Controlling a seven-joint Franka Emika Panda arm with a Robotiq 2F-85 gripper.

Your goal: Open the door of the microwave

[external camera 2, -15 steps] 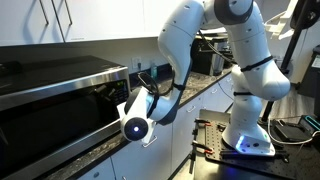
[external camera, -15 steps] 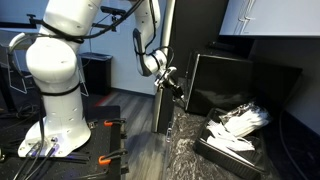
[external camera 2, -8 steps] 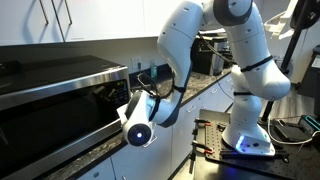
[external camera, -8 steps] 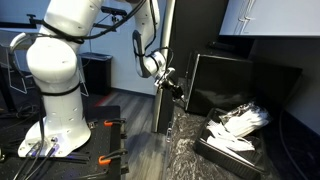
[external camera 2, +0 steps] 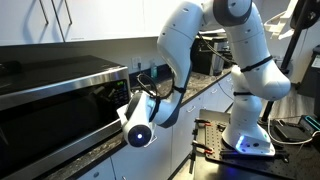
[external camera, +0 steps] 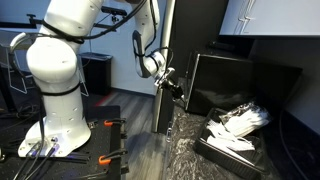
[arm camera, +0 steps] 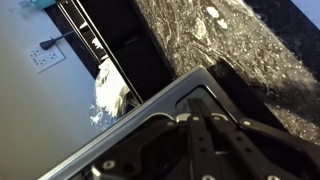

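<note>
The door [external camera: 214, 85] is a flat, roughly square black panel with a dark greyish window, as tall as the front of the microwave [external camera: 268, 72], a large glossy black box standing on a dark marbled counter [external camera: 185, 135]. In an exterior view the door [external camera 2: 55, 115] fills the front under a bright metal top edge of the microwave [external camera 2: 60, 70], and the room is mirrored in its pane. Whether it sits flush or slightly ajar I cannot tell.

The gripper [external camera: 176, 88] is at the door's free edge, touching it or just beside it. In the wrist view the dark fingers of the gripper [arm camera: 200, 140] run along a grey panel edge; the jaws are together. In an exterior view the gripper [external camera 2: 123, 101] is partly hidden behind the wrist's white housing.

Just in front of the microwave lies a low black tray [external camera: 215, 148] heaped with white items [external camera: 240, 120]. A tall black upright panel [external camera: 163, 55] stands right behind the gripper. The wrist view also shows 1 wall outlet [arm camera: 45, 56]. The robot's white base [external camera: 49, 136] stands well apart.
</note>
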